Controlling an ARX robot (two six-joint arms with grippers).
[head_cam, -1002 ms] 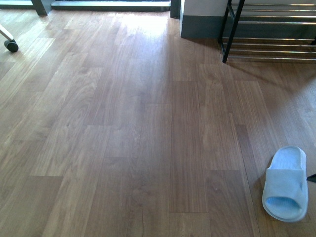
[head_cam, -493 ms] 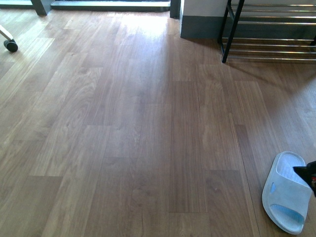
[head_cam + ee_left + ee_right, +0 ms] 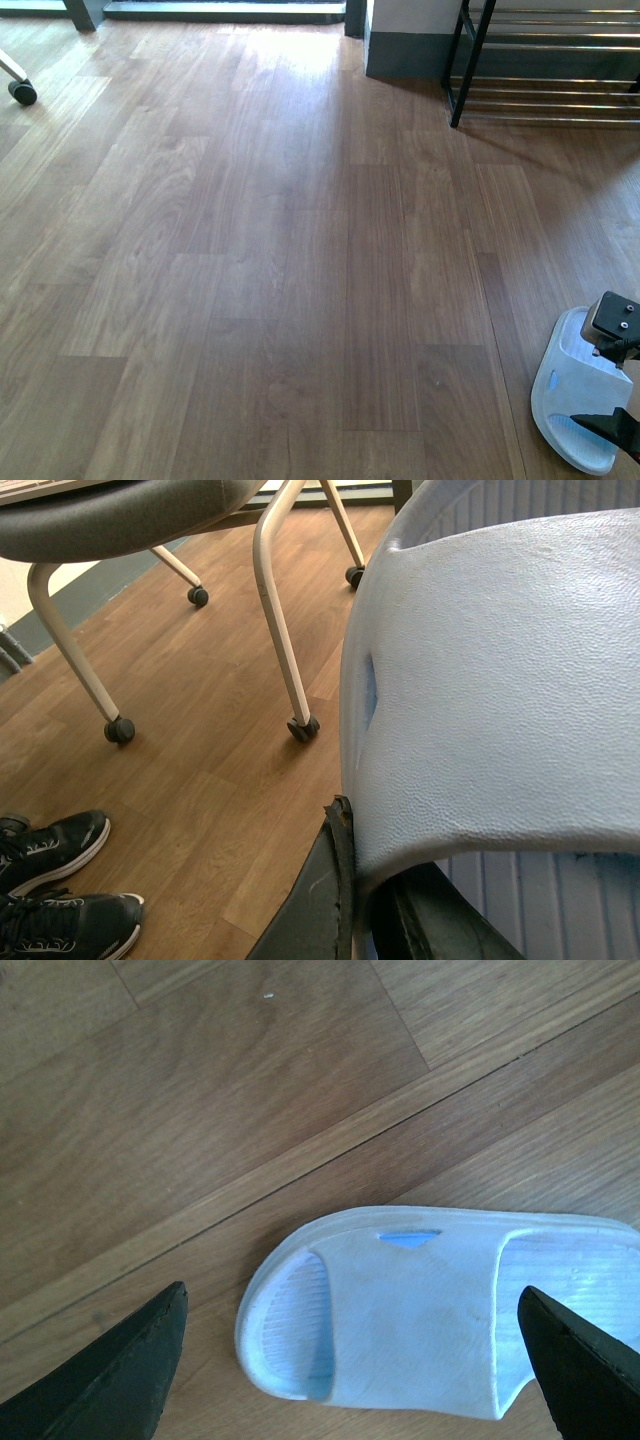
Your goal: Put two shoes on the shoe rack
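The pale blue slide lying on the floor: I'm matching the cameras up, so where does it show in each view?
Front view: floor slide at the lower right edge, under the right claw.
Right wrist view: lower centre, between the open claw's fingers.
Left wrist view: apparently absent; the close-up one looks like a second slide, held by the left claw.
Shared landmark: the wood plank floor.
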